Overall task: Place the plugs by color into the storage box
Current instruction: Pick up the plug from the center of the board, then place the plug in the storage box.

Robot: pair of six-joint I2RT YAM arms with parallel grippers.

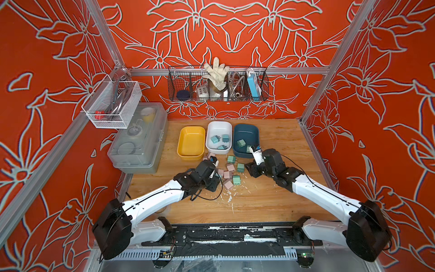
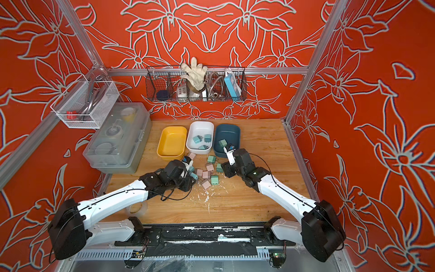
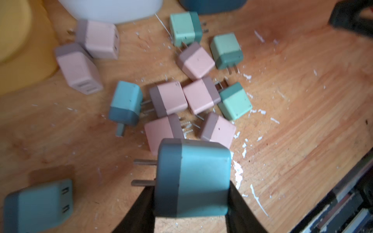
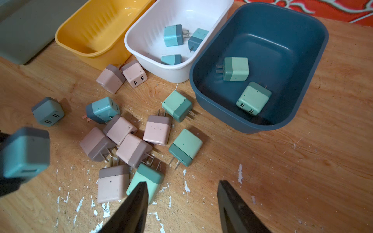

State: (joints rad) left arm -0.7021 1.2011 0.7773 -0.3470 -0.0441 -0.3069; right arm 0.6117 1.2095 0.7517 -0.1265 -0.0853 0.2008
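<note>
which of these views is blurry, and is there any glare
Left wrist view: soft throughout, worst on the loose blue plug at the edge; the held blue plug is clearer. Right wrist view: crisp pile, small glare on the yellow bin wall. Both top views: colour fringing on the wallpaper lines near the edges.

Left arm (image 1: 153, 200) stretched low, left gripper (image 3: 190, 189) clamped on blue plug (image 3: 201, 177) beside plug pile (image 1: 227, 174). Right arm (image 1: 324, 190) bent, right gripper (image 4: 181, 184) hovering over same pile's edge, jaws apart, empty.

left gripper (image 3: 191, 203) clamped on blue plug (image 3: 201, 177), pink plugs (image 3: 171, 98), green plugs (image 3: 235, 101) loose on wooden table (image 3: 302, 121)
</note>
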